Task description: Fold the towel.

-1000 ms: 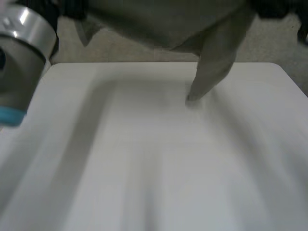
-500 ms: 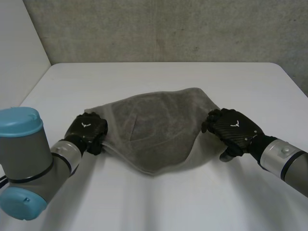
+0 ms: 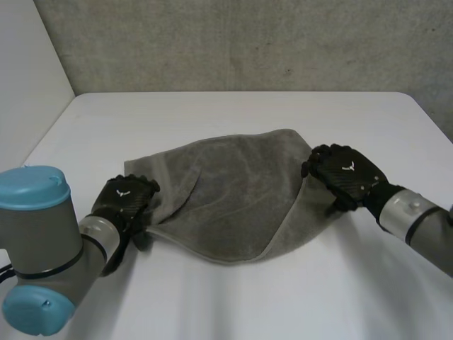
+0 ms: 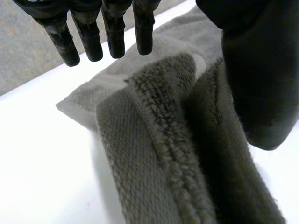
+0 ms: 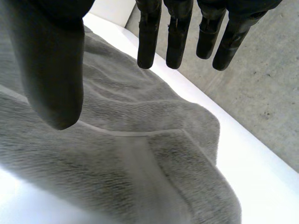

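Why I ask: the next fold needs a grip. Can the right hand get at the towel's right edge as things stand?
Probably yes: the right hand sits right at the towel's right edge, its fingers straight and open over the cloth, with nothing in between.

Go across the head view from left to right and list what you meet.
left arm → left hand → towel → right hand → right arm
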Controlling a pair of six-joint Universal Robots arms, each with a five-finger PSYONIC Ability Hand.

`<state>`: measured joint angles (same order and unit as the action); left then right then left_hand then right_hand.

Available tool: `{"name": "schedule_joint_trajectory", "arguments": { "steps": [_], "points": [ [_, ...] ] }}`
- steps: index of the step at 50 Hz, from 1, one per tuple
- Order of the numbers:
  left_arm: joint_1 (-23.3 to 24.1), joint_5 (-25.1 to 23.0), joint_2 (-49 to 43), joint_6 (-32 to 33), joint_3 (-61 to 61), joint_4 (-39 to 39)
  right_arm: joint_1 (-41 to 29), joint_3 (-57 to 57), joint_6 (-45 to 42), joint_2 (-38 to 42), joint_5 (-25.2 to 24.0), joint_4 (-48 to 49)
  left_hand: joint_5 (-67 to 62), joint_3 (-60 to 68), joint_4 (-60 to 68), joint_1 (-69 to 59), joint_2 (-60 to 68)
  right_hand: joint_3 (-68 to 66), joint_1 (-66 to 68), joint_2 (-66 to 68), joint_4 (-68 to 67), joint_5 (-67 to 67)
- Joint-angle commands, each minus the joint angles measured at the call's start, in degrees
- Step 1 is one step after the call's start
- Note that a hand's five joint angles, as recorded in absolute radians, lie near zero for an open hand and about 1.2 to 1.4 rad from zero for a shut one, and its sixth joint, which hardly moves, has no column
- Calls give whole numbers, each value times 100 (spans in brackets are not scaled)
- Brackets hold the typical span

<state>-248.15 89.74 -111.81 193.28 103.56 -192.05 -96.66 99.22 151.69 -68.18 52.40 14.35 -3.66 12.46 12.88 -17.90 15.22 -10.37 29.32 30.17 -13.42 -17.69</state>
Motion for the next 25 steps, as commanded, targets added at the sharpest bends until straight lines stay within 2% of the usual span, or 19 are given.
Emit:
{"name": "schedule_joint_trajectory", "arguments": {
  "steps": [1,6,10,14,25],
  "points": [
    [-14,-18,28,263,261,1,-28,-1194,-404,885,77,-468,260,-246,-288,685,-417,37,-90,-175,342,-73],
    [4,-9,28,263,340,-8,-37,-2220,-1368,1569,174,-1047,260,-246,-288,685,-417,37,195,110,342,-358],
    [-14,-18,10,263,349,-8,-98,-2599,-1703,1851,209,-1232,260,-246,-288,685,-417,37,213,127,342,-375],
    [-5,-18,1,272,349,-8,-204,-3047,-1748,2246,270,-1329,243,-246,-288,668,-400,37,229,144,342,-392],
    [57,-18,28,263,375,-8,-362,-3699,-1775,2713,323,-1673,-497,-246,-288,-72,340,37,229,144,342,-392]
  ]
}}
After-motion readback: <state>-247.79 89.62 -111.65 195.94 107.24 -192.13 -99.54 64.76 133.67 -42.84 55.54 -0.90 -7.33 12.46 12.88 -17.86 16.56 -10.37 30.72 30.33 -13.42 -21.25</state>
